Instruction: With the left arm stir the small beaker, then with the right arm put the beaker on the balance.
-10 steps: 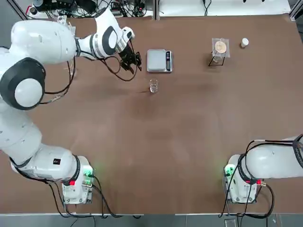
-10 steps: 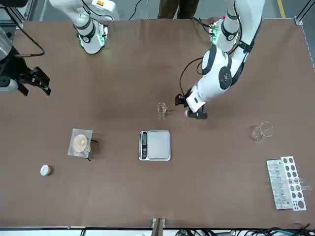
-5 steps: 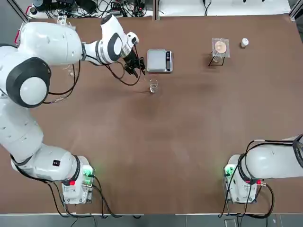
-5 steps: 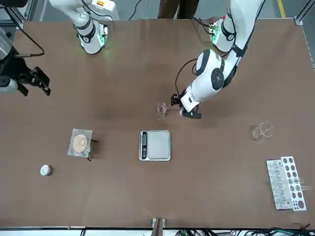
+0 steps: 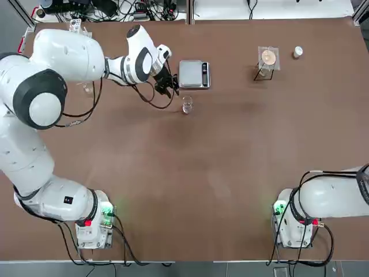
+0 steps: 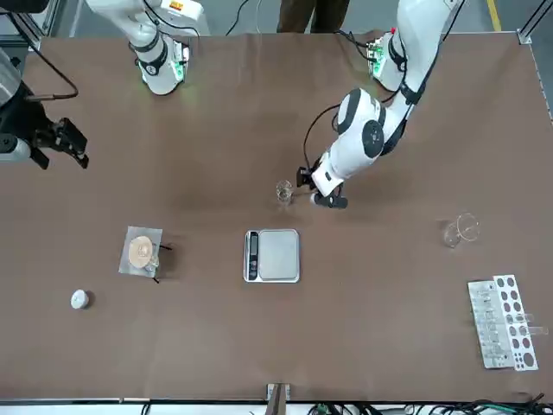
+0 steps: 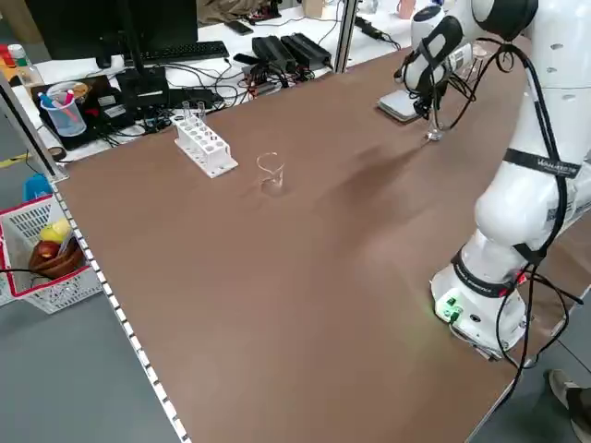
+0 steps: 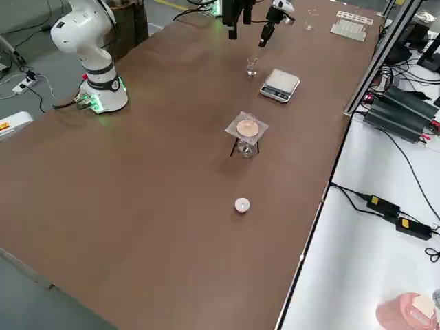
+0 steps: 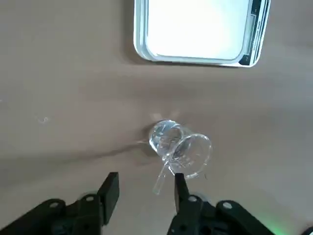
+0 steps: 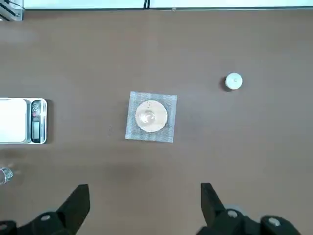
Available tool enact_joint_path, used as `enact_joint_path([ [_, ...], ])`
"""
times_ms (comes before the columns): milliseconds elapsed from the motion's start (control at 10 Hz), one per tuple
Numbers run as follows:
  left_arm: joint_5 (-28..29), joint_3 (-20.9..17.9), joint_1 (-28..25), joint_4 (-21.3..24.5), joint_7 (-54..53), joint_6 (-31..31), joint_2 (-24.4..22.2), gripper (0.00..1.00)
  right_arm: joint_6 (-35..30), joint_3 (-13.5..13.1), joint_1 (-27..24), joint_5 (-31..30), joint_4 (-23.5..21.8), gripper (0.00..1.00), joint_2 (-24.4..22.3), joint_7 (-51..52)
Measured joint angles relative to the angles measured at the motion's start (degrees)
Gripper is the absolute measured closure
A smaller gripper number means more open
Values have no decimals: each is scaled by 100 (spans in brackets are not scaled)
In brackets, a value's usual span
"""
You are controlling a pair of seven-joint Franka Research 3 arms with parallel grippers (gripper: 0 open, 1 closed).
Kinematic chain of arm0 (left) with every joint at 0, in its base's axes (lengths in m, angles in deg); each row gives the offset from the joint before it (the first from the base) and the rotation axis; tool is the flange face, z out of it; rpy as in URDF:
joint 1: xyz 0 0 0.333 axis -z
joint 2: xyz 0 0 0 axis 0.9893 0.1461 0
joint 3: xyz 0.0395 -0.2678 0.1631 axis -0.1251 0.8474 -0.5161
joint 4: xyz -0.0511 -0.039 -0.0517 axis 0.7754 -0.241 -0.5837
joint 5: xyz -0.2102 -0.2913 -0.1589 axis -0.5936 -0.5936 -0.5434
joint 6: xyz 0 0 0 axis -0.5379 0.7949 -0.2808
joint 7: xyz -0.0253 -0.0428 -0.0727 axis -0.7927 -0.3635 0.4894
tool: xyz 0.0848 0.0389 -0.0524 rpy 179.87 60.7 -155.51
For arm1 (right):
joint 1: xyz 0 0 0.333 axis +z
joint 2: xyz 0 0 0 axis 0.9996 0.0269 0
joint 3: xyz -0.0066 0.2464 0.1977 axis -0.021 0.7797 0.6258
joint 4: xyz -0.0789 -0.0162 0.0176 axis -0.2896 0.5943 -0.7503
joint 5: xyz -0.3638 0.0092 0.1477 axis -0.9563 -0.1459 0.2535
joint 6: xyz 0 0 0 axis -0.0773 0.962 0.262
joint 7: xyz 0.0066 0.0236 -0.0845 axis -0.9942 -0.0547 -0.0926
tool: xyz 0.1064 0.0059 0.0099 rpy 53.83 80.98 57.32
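left jaws part-spread around nothing, right jaws wide | beaker clear glass cylinder, upright | thin glass rod leaning out

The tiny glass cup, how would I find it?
Find the grey balance towards the table's far edge. Just in front of it stands the small beaker, beside the left end effector. It is clear glass with a thin rod leaning inside.

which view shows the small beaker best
The left wrist view: the small beaker fills the middle, a clear rod leaning out of it, the balance beyond. Top, front and both side views show only a tiny glass speck.
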Motion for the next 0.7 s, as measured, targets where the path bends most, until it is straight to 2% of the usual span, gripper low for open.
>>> enact_joint_path([
  [700,0,4,255,292,207,836,136,55,4,-18,-15,0,0,0,0,-2],
])
